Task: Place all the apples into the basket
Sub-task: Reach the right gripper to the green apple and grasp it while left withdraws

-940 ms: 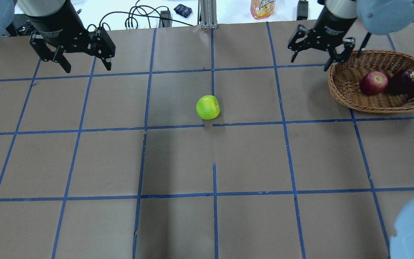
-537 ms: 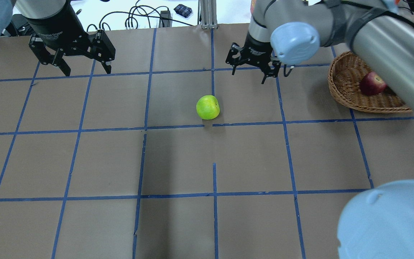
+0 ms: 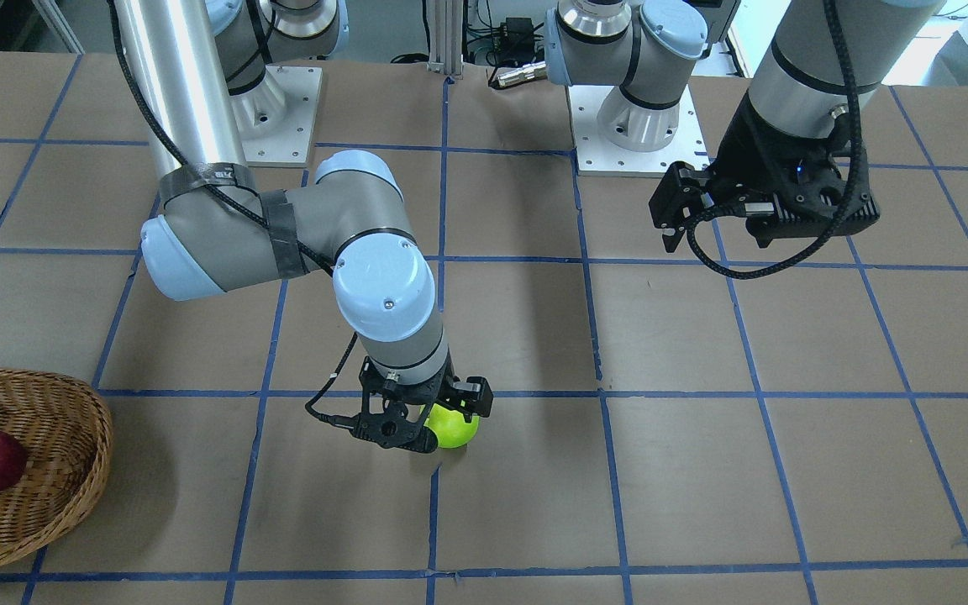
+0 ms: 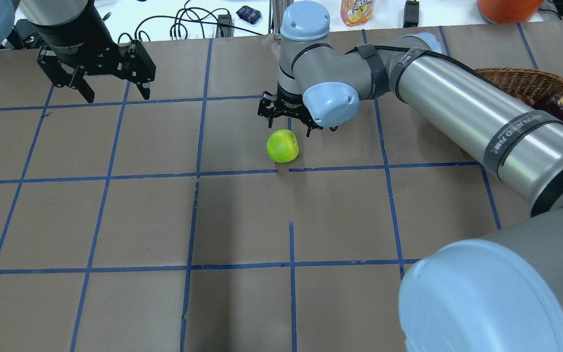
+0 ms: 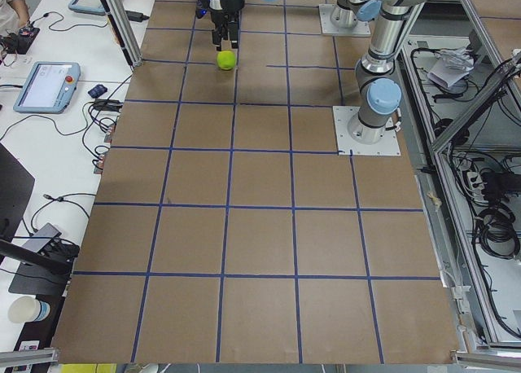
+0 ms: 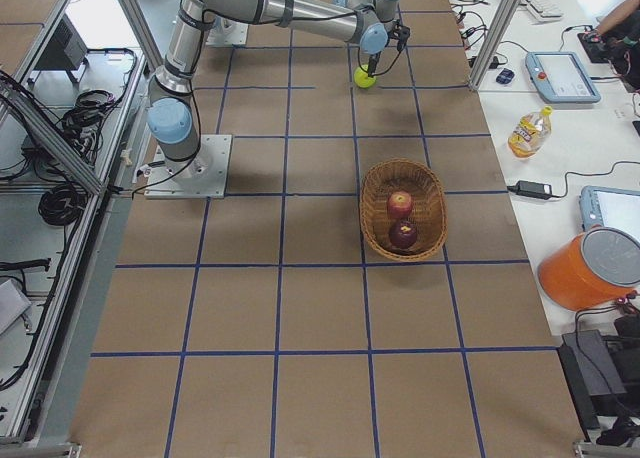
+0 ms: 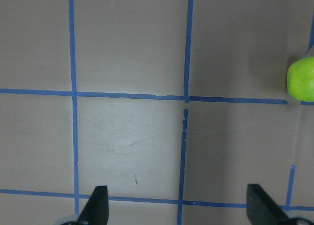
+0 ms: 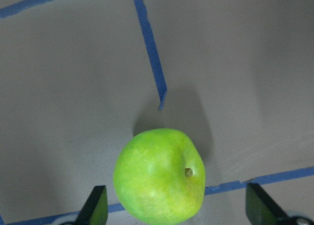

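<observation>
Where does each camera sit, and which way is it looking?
Front-facing: across the brown, blue-taped table, facing the robot; both arms, bases.
Overhead: behind the robot's shoulders, looking forward and down; both arms.
Exterior left: table's end, looking along; arm bases at right.
Exterior right: opposite end; right arm, light brown woven wicker basket central.
Left wrist: down at table between left hand tips.
Right wrist: down between right hand tips.
Shared: all six show the bright yellow-green apple.
</observation>
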Robot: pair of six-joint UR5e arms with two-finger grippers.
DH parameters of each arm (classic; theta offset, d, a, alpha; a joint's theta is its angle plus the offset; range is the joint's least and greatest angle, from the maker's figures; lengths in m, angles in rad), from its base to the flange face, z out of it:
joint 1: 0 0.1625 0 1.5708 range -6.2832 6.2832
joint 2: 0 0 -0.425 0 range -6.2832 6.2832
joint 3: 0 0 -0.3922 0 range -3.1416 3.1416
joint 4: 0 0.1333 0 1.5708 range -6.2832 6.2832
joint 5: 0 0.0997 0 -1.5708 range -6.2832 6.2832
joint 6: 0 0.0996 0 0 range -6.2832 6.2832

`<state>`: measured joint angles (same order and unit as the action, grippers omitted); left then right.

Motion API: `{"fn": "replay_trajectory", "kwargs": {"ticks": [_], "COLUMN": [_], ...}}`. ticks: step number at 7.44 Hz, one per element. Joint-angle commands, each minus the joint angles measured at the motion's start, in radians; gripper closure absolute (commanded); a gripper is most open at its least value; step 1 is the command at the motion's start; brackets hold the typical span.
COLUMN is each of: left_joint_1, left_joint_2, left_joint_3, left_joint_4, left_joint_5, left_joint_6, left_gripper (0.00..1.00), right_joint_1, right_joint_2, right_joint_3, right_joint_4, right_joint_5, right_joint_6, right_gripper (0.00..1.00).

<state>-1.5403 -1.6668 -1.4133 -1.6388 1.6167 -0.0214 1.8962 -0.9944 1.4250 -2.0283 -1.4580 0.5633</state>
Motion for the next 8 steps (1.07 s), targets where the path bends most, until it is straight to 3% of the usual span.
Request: {"fn": "replay_trajectory", "kwargs": {"ticks": [1,4,5,7,8], "left_joint_1": [0.000,-0.001,-0.001,-0.001,-0.001], "left_joint_2": [0.001,0.005,0.005,0.007,0.007], "left_joint_3": [-0.001,-0.010,-0.010,-0.012,-0.012], "left_joint_4": [0.002,0.002,0.002,0.002,0.002], "left_joint_5": [0.002,0.002,0.002,0.002,0.002], "left_joint_6": [0.000,0.000,0.000,0.000,0.000], "left_gripper": [0.00,0.00,0.00,0.00,0.00], "right_joint_1": [0.047,0.050,0.049,0.037,0.032], "right_joint_2": [0.034,0.086,0.091,0.089,0.083], "right_joint_3": [0.003,-0.003,0.000,-0.009,-0.014], "right_joint_4": [-0.003,-0.015,-0.029,-0.029,-0.027], "right_joint_5": [-0.002,-0.033,-0.066,-0.113,-0.126], "right_joint_6": [-0.003,-0.019,-0.060,-0.120,-0.123], "right_gripper": [0.00,0.00,0.06,0.78,1.00]}}
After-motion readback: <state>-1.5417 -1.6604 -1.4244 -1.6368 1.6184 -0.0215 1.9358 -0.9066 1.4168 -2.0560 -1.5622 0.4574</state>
